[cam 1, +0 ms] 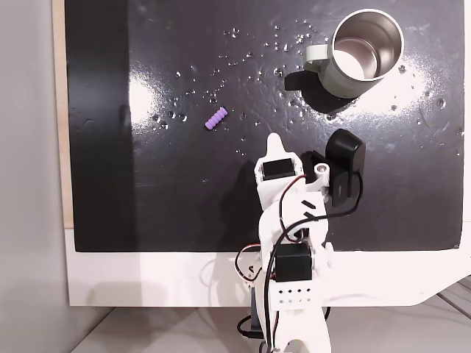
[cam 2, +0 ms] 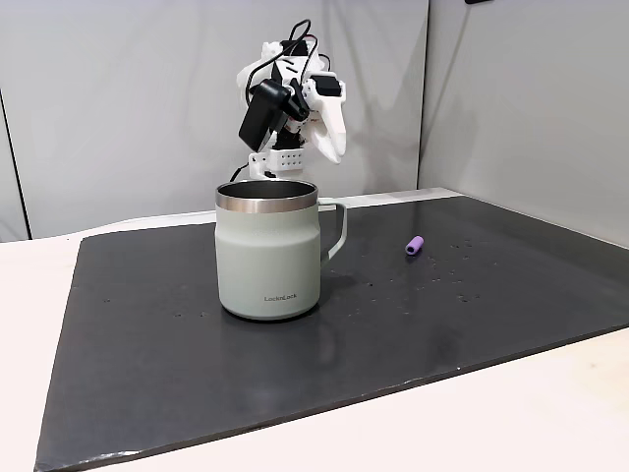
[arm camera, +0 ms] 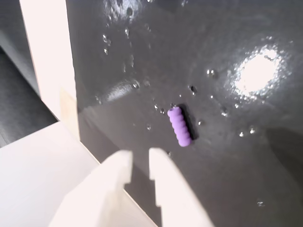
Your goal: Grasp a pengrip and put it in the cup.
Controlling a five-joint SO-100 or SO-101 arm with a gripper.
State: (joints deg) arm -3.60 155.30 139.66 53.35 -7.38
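The small light-purple ribbed rubber pengrip (arm camera: pixel 180 126) lies on the black mat, ahead and right of the white gripper (arm camera: pixel 140 158) in the wrist view, whose fingers are narrowly parted and empty.

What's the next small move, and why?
Probably swing the gripper toward the pengrip and lower. The jaws hold nothing and show a narrow gap in the wrist view; the pengrip lies loose on the mat, up and right of them, far from the cup.

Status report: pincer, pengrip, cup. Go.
Pincer raised above the mat, fingers slightly apart, holding nothing. Pengrip lying loose on the black mat, apart from the cup. Cup upright, nothing blocking the path.
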